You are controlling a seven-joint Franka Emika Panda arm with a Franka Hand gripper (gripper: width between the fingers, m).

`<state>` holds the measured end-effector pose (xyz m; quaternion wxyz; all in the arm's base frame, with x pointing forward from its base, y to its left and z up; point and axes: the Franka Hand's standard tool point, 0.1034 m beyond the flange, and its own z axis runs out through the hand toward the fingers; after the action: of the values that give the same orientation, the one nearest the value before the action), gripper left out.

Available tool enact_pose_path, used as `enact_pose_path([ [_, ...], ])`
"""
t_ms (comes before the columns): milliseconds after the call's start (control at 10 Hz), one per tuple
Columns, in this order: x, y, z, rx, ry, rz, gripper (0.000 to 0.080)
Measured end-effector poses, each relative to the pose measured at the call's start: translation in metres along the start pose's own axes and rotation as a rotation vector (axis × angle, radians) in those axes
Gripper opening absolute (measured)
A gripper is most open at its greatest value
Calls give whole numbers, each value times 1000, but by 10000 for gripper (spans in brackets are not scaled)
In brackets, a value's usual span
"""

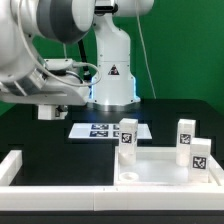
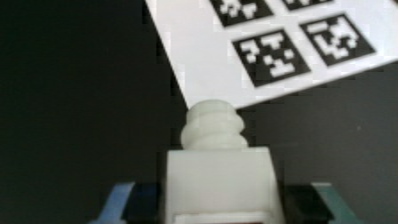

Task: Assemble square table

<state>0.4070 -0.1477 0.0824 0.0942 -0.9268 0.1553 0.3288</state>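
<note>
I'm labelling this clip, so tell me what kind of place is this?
Probably a robotics lab test bench, not a home or workshop. A robot arm stands over a black table, a marker board with printed tags lies on it, and white bars fence in tagged white legs.

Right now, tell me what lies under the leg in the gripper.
In the wrist view, the held leg hangs over black table, its tip near the marker board. Whatever sits directly beneath the leg is covered.

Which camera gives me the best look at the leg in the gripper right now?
The wrist view: the leg fills the foreground between the gripper fingers, its ribbed tip aimed toward the marker board. The exterior view shows only the arm at its left; the held leg is not discernible there.
</note>
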Motion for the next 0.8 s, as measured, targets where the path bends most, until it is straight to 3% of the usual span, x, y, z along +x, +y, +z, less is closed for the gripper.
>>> enact_pose_path([
  [100,0,-15,-10,-14,61,8,288],
  [300,4,-68,-52,-36,186,-13,288],
  [400,10,-88,-67,-55,263,-15,288],
  [800,19,-95,-72,-52,543,-40,288],
])
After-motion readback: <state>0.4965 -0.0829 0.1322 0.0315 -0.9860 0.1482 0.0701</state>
